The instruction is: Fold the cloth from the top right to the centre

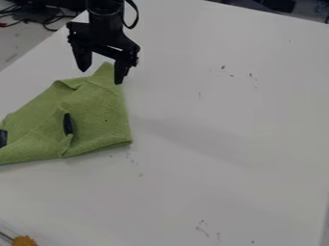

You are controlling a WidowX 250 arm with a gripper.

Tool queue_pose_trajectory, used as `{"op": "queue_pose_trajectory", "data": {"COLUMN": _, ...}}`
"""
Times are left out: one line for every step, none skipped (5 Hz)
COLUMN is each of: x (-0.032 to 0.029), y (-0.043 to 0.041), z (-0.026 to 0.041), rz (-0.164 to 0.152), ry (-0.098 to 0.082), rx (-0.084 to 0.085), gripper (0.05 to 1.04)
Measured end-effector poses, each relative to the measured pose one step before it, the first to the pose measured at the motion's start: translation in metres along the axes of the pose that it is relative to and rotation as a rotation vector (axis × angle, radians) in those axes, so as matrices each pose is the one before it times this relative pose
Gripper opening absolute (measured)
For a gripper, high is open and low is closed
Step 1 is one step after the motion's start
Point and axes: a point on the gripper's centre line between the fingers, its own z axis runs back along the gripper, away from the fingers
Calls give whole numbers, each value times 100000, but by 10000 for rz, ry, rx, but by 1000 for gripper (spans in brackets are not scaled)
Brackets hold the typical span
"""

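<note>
Straddling cloth (96, 103) at top corner | well placed to pinch and fold | fingers (120, 72) parted, grasping nothing | contact hard to judge

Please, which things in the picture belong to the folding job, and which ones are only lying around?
For the job:
green cloth
gripper, open at the cloth's upper corner

Only lying around:
cables, upper left
orange thing, lower left edge
</note>
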Motion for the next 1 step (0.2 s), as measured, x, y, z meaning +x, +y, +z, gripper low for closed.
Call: {"op": "queue_pose_trajectory", "data": {"x": 480, "y": -318, "z": -56, "rz": -551, "ry": 147, "rx": -204, "gripper": 999}}
